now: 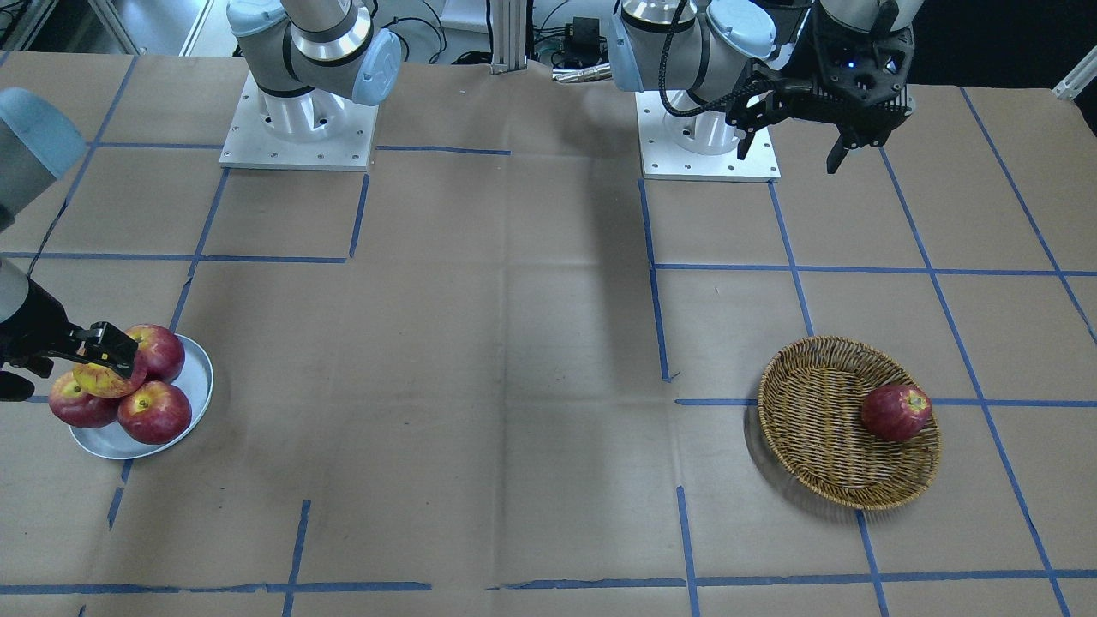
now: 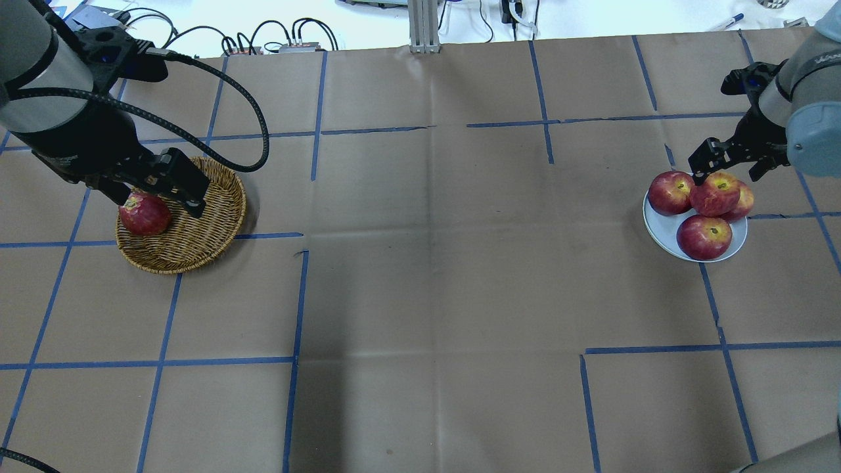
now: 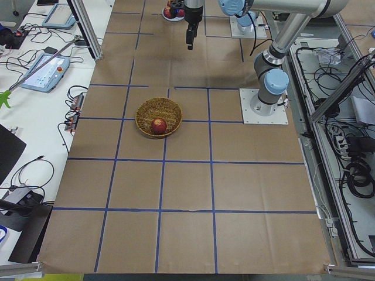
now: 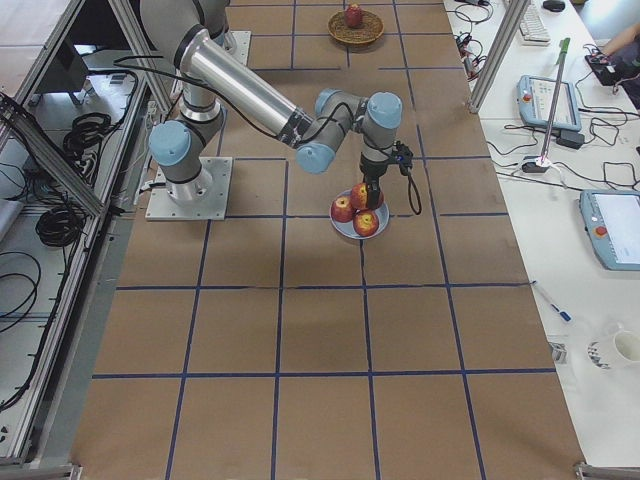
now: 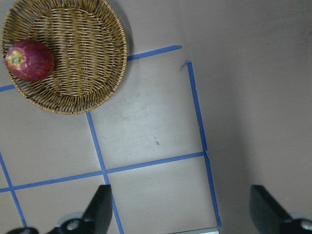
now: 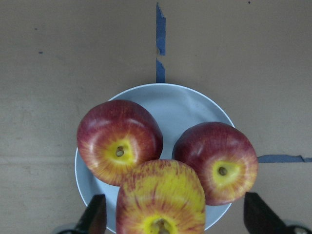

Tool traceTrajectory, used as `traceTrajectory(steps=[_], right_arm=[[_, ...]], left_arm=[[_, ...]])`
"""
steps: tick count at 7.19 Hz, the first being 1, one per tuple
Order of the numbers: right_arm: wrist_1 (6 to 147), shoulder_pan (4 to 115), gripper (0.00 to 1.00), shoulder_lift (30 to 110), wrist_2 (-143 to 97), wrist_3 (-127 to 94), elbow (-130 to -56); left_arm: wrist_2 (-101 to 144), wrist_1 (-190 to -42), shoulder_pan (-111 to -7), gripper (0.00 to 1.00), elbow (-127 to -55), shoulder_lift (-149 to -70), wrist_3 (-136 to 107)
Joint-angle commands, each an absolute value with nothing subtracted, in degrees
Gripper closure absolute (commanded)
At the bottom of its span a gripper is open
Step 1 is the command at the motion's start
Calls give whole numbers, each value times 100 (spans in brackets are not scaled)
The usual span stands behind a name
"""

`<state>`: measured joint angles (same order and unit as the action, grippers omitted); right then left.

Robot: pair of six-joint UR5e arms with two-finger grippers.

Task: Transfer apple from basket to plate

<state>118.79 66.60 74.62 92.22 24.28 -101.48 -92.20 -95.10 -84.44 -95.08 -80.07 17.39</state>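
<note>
The pale yellow, red-streaked apple (image 6: 161,200) (image 1: 101,378) lies on top of three deep red apples on the grey-white plate (image 6: 190,105) (image 1: 195,390) (image 2: 663,230). My right gripper (image 6: 175,219) (image 1: 65,367) hangs over it, open, with its fingers wide on either side and clear of the apple's flanks. The brown wicker basket (image 2: 210,230) (image 1: 814,403) (image 5: 92,53) holds one dark red apple (image 2: 144,213) (image 5: 29,59). My left gripper (image 2: 154,194) (image 1: 790,150) is open and empty, high above the bare table near the basket.
The table is brown paper with a grid of blue tape lines (image 2: 299,295). The two arm bases (image 1: 296,120) stand at the robot's edge. The basket and plate are far apart at opposite ends.
</note>
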Motion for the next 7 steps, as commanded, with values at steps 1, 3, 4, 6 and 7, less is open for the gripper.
traceTrajectory(steps=[1, 3, 4, 6, 7], right_arm=[[11020, 6994, 0, 7829, 9202, 2164, -9531], [9334, 7713, 0, 8024, 9202, 914, -8644], [8890, 8204, 0, 8172, 9211, 227, -8518], [8606, 9084, 0, 8594, 9211, -963, -8578], [8570, 9201, 0, 8587, 9202, -880, -8587]], left_arm=[[-9220, -9510, -8446, 1, -9501, -8007, 1740], [-9220, -9510, -8446, 1, -9501, -8007, 1740], [-9220, -9510, -8446, 1, -9501, -8007, 1740], [-9220, -9510, -8446, 1, -9501, -8007, 1740], [-9220, -9510, -8446, 1, -9484, -8007, 1740]])
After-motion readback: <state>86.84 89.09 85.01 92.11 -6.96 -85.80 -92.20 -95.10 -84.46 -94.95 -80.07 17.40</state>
